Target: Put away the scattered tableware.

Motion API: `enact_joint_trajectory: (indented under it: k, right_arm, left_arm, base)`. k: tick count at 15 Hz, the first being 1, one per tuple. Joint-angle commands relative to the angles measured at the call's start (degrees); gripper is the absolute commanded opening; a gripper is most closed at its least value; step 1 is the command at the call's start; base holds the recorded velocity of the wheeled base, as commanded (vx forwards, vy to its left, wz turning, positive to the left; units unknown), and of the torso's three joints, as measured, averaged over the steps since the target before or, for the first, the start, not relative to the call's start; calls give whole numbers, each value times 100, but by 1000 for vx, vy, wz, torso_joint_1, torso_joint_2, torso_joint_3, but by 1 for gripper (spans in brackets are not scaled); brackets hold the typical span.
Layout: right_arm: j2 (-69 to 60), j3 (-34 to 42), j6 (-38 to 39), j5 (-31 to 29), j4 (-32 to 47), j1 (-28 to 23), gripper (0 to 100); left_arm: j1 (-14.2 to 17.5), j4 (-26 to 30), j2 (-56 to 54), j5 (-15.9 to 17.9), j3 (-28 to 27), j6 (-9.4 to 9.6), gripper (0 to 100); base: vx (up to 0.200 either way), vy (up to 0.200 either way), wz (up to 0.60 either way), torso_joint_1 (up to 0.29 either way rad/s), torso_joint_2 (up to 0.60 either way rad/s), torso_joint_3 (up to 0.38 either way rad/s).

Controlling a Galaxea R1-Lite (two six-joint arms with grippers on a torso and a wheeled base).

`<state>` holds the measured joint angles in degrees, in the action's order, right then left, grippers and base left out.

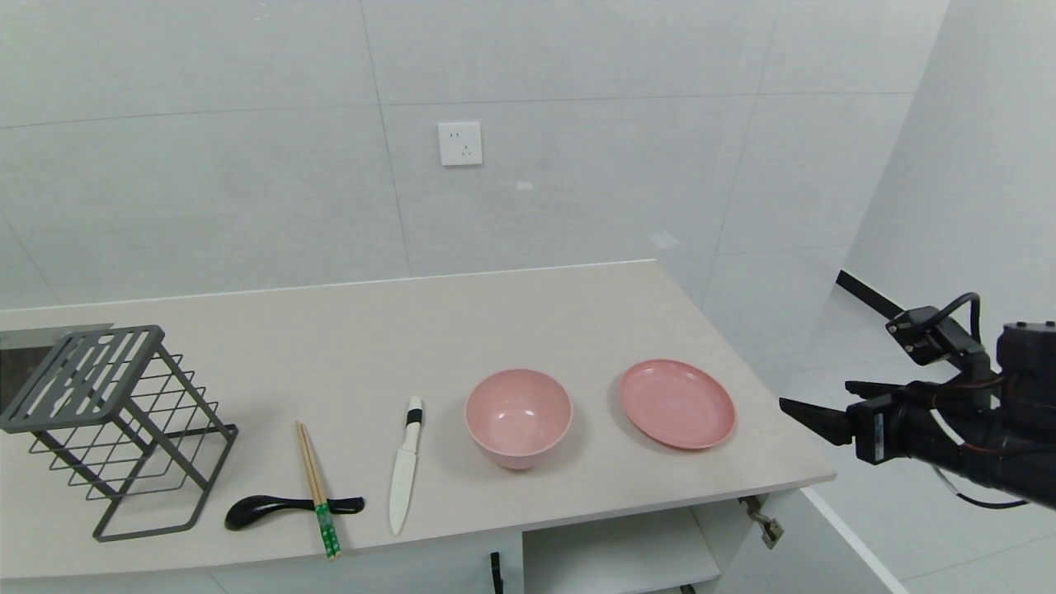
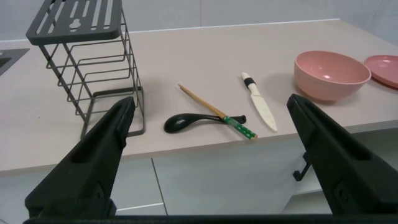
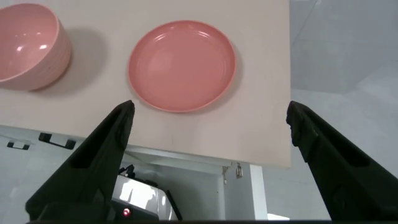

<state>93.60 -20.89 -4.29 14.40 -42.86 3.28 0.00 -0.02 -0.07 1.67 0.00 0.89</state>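
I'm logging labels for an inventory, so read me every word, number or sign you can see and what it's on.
Nothing here reads as legible text.
Chopsticks: green patterned ends, any print too small to read.
Pale sticker on the right gripper: too small to read.
Wall socket, bowl, plate, knife: no markings visible.

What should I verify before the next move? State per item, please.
1. Right gripper open: ok, jaws wide, beyond the counter's right end.
2. Left gripper open: ok, holding nothing.
3. Plate free: ok, flat, bare, apart from the bowl.
4. Bowl upright and empty: ok.
5. Spoon free: not ok, chopsticks lie across its handle.
6. Rack upright: ok.
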Motion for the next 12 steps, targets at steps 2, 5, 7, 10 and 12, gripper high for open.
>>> enact_joint_trajectory:
  k: [2, 5, 7, 10, 12]
  right_arm:
    - [414, -46, -2, 2, -135, 94, 100]
    - [1020, -108, 7, 2, -688, 296, 100]
    - [1292, -161, 7, 2, -882, 366, 100]
    - [1697, -363, 7, 2, -926, 366, 100]
    - [1969, -565, 25, -7, -934, 358, 100]
  left_arm:
    - [0, -6, 7, 0, 0, -1, 100]
    - [0, -6, 7, 0, 0, -10, 100]
    - [0, -6, 7, 0, 0, -10, 100]
    - [0, -6, 7, 0, 0, -10, 100]
    - [0, -6, 7, 0, 0, -10, 100]
  base:
    - [0, 0, 0, 0, 0, 0]
    - [0, 0, 0, 0, 0, 0]
    - [0, 0, 0, 0, 0, 0]
    - [0, 0, 0, 0, 0, 0]
    - [0, 0, 0, 0, 0, 0]
